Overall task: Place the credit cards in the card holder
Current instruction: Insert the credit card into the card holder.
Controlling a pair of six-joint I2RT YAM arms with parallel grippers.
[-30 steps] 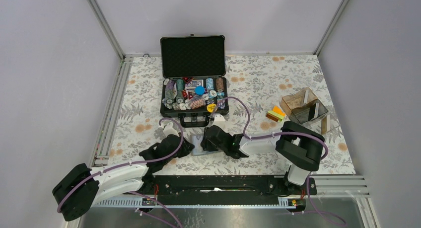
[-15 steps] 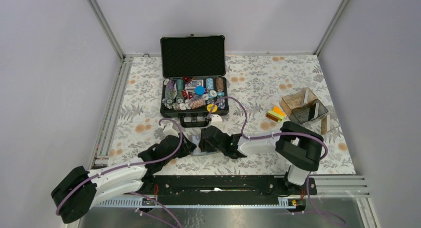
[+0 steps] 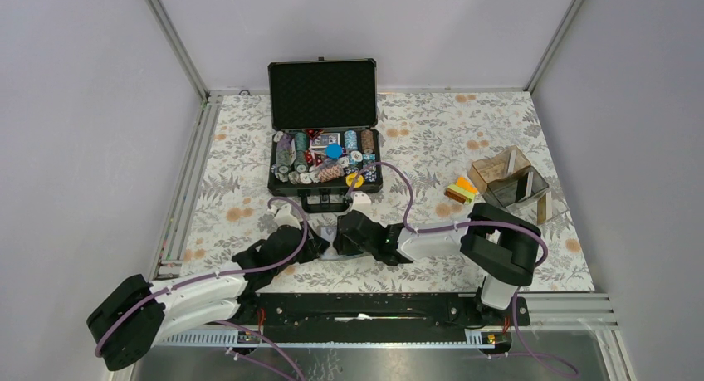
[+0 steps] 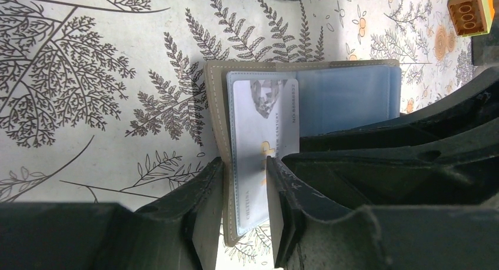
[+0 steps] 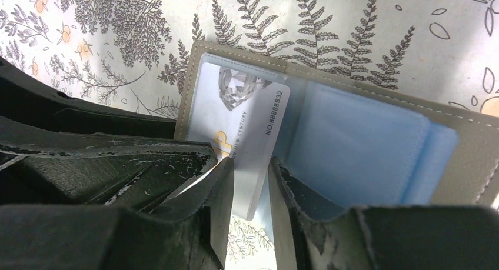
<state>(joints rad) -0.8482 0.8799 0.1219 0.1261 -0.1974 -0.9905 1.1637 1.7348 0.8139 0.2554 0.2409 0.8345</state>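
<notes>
My right tool [image 5: 250, 167] is beside my left tool [image 4: 244, 164] over the card holder [image 4: 215, 114], both part-open, gripping nothing; shoving the part-sleeved credit card [image 4: 262, 132] could buckle it.

Card holder [image 4: 353, 99] lies open on worktop [image 3: 440, 140], just in front of chip case [image 3: 324, 161]. One card [image 4: 262, 123] sits in one panel. Loose block [image 3: 461, 190] well right, beside box [image 3: 510, 182].

You have 1 card holder [image 4: 353, 93], 1 pale card [image 4: 262, 123] lying between both pairs of jaws, 1 chip case [image 3: 324, 148], 1 clear box [image 3: 515, 182] and 1 orange-yellow-green block [image 3: 461, 188].
</notes>
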